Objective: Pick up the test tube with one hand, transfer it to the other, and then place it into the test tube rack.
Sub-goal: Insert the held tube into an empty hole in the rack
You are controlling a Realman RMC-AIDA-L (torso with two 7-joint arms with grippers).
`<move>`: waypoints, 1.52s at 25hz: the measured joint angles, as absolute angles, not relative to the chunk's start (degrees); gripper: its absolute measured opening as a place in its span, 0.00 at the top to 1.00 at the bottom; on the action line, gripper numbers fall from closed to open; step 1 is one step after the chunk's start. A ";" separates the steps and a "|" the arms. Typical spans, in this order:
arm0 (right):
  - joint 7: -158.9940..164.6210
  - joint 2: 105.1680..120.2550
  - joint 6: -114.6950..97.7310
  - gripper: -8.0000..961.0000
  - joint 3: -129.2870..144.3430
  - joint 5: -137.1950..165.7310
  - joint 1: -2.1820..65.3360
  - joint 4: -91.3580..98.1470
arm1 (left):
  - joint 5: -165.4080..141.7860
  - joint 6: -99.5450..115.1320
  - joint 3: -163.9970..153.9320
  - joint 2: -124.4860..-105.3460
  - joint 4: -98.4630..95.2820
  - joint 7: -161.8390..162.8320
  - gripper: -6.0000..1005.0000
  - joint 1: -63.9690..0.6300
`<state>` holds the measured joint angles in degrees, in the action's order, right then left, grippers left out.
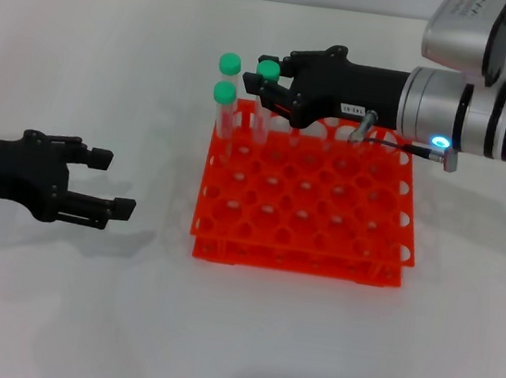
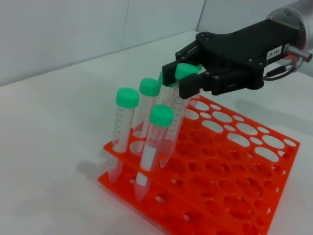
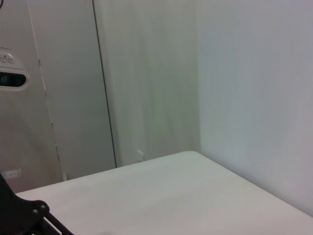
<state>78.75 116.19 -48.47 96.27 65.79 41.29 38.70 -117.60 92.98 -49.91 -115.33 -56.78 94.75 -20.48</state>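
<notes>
My right gripper [image 1: 269,81], black with a white label on a silver wrist with a blue light, is shut on the green cap of a clear test tube [image 1: 269,68] over the far left corner of the orange-red rack [image 1: 324,219]. In the left wrist view the gripper [image 2: 183,76] holds the tube [image 2: 176,112] tilted, with its lower end down in a rack [image 2: 234,161] hole. My left gripper [image 1: 112,184], black and unlabelled, is open and empty, low over the table to the left of the rack.
Other green-capped tubes [image 1: 225,91] stand in the rack's far left holes, close beside the held one; at least four show in the left wrist view [image 2: 127,97]. Most of the rest of the rack's holes are free. The right wrist view shows white table and wall, a grey panel with a device, and part of my black gripper.
</notes>
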 joint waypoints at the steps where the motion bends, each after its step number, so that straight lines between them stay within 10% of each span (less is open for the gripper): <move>1: 78.75 116.19 -48.45 0.72 96.29 65.77 41.38 38.54 | -117.63 92.92 -49.95 -115.36 -56.78 94.75 0.12 -20.48; 38: 76.95 116.19 -47.53 0.72 99.14 62.95 41.61 37.69 | -117.77 92.92 -49.74 -115.40 -55.45 94.22 0.12 -20.92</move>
<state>76.95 116.19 -47.53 99.14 62.95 41.61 37.69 -117.77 92.92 -49.74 -115.40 -55.45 94.22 -20.92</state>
